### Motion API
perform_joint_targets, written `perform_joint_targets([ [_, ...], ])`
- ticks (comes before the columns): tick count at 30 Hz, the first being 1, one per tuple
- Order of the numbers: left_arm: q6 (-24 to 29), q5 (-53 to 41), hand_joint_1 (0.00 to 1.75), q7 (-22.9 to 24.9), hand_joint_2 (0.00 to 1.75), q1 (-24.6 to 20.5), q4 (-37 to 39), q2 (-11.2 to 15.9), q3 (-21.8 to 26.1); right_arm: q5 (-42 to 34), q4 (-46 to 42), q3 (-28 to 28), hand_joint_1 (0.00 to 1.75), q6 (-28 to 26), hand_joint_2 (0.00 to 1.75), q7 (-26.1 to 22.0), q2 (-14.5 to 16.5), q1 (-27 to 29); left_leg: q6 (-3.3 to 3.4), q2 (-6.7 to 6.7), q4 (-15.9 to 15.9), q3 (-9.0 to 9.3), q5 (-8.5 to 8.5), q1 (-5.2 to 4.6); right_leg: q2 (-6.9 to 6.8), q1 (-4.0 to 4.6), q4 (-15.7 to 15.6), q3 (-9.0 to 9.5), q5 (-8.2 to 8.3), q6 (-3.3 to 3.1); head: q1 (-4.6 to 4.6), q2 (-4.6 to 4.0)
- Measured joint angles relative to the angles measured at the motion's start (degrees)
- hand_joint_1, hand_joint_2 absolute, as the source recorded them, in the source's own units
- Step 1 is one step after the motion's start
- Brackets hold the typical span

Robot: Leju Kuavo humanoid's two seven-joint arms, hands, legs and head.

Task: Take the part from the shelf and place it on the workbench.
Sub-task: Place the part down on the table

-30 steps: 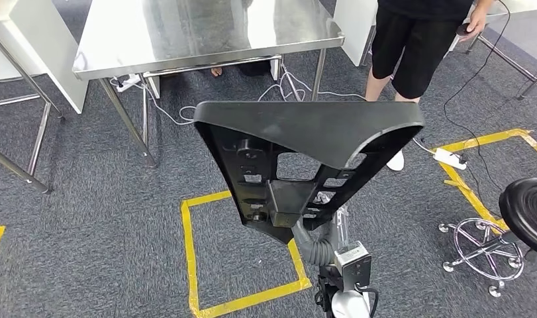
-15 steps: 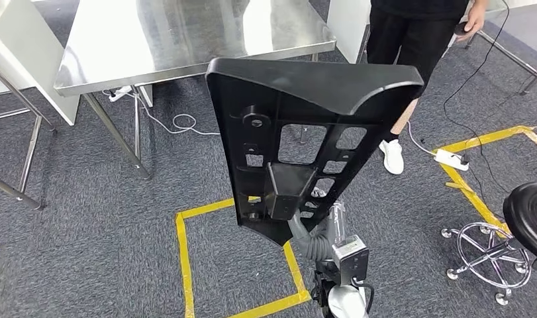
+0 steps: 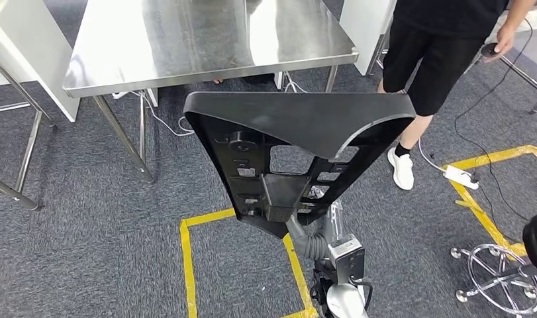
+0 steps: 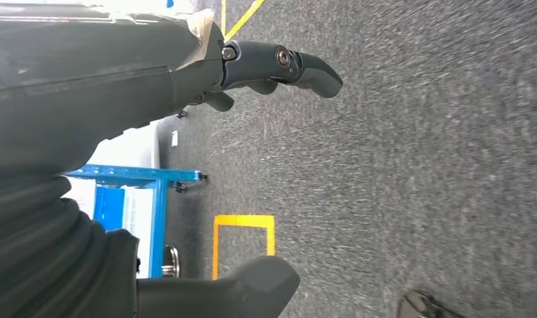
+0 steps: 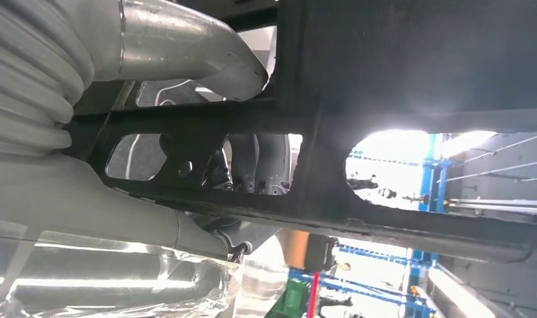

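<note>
Since the earlier head picture the whole scene has shifted, so we take it as our camera moving. The steel workbench [image 3: 206, 40] now sits a little lower and fuller in view, the part [image 3: 298, 156] has dropped back against the floor below the near edge, and the person [image 3: 444, 46] stands further to the right.

In the head view we carry the black part upright in front of us. Its broad end is uppermost and just short of the workbench's near edge; its narrow end points down toward our right arm. Our right hand [image 3: 310, 228] is mostly hidden behind the narrow end, where the grey cover rises into the frame. A yellow tape square [image 3: 186, 265] marks the carpet below, and a stool [image 3: 504, 265] stands at the right.

In the left wrist view our left hand [image 4: 265, 66] hangs over the carpet with its fingers apart and nothing in it.

In the right wrist view our right hand [image 5: 186, 59] is pressed close against the part's dark ribbed frame [image 5: 385, 132], thumb on one side and cover on the other, so we judge that it grips the part.

We judge the pick from the shelf done and the carry nearly over. The part is not yet above the workbench, so closing the last stretch, lowering it onto the steel top and letting go remain.
</note>
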Motion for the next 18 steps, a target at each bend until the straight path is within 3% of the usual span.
perform_joint_targets([
  [1,0.03,-0.01,0.0,0.0,1.75,0.02,0.05,-0.15,0.04,0.1,0.01,0.01,1.75,0.0,1.75,-0.04,-0.03,0.0,-0.04,-0.31,0.0,0.42,-0.48,-0.12,0.59,0.24,-4.04,0.81,2.99,0.13,-0.02,0.0],
  [2,0.06,-0.03,0.0,-0.04,1.75,-0.03,0.1,-0.22,0.11,0.21,0.03,0.01,1.75,-0.01,1.75,-0.08,-0.07,0.03,-0.17,-0.74,0.01,0.77,-0.96,-0.22,1.37,0.44,-7.46,1.5,5.43,-0.16,-0.21,0.0],
  [4,0.06,-0.04,0.0,-0.11,1.75,-0.12,0.19,-0.44,0.25,0.56,0.07,0.01,1.75,-0.09,1.75,-0.17,-0.2,0.13,-0.62,-1.48,0.2,0.84,-1.55,-0.29,2.62,0.74,-10.95,2.49,8.76,-1.25,-0.42,0.0],
  [5,0.05,-0.05,0.0,-0.15,1.75,-0.11,0.18,-0.36,0.29,0.7,0.07,0.02,1.75,-0.15,1.75,-0.2,-0.22,0.16,-0.87,-1.85,0.39,0.99,-1.6,-0.33,2.57,0.58,-11.22,2.93,8.96,-1.89,-0.52,0.0],
  [8,0.2,-0.05,0.0,-0.05,1.75,0.13,0.19,-0.21,0.38,0.92,0.03,0.24,1.75,-0.29,1.75,-0.26,-0.09,0.06,-1.65,-1.4,3.68,-0.38,-2.02,-0.16,1.34,-0.41,-12.31,4.82,9.25,-2.75,-0.55,0.0],
  [11,0.41,-0.09,0.0,-0.13,1.75,0.17,0.2,-0.09,0.47,0.97,0.03,0.38,1.75,-0.32,1.75,-0.3,0.0,0.04,-3.14,-0.13,12.27,-5.77,-5.46,0.71,0.15,-0.52,-12.75,5.86,8.63,-3.48,-0.7,0.0],
  [13,0.47,-0.08,0.0,-0.18,1.75,0.42,0.2,0.02,0.57,0.98,0.05,0.38,1.75,-0.33,1.75,-0.3,0.0,0.11,-4.17,0.26,14.72,-8.54,-6.35,1.6,-0.4,-0.67,-12.74,6.12,8.19,-3.41,-0.71,0.0],
  [14,0.5,-0.08,0.0,-0.17,1.75,0.54,0.2,0.06,0.64,0.98,0.08,0.39,1.75,-0.33,1.75,-0.3,0.0,0.12,-4.68,0.57,13.1,-8.48,-4.95,2.06,-0.65,-0.85,-12.73,6.33,7.97,-3.17,-0.71,0.0],
  [16,0.61,-0.08,0.0,-0.17,1.75,0.58,0.2,0.1,0.79,0.99,0.11,0.39,1.75,-0.33,1.75,-0.3,0.0,0.11,-5.65,1.76,5.93,-5.85,-0.4,2.77,-1.1,-1.19,-12.67,6.92,7.47,-2.47,-0.72,0.0],
  [18,0.76,-0.09,0.0,-0.17,1.75,0.44,0.19,0.07,1.01,0.99,0.13,0.39,1.75,-0.34,1.75,-0.3,-0.01,0.08,-5.55,2.65,0.74,-3.66,1.21,2.77,-1.48,-1.15,-12.56,7.29,7.06,-1.64,-0.81,0.0],
])
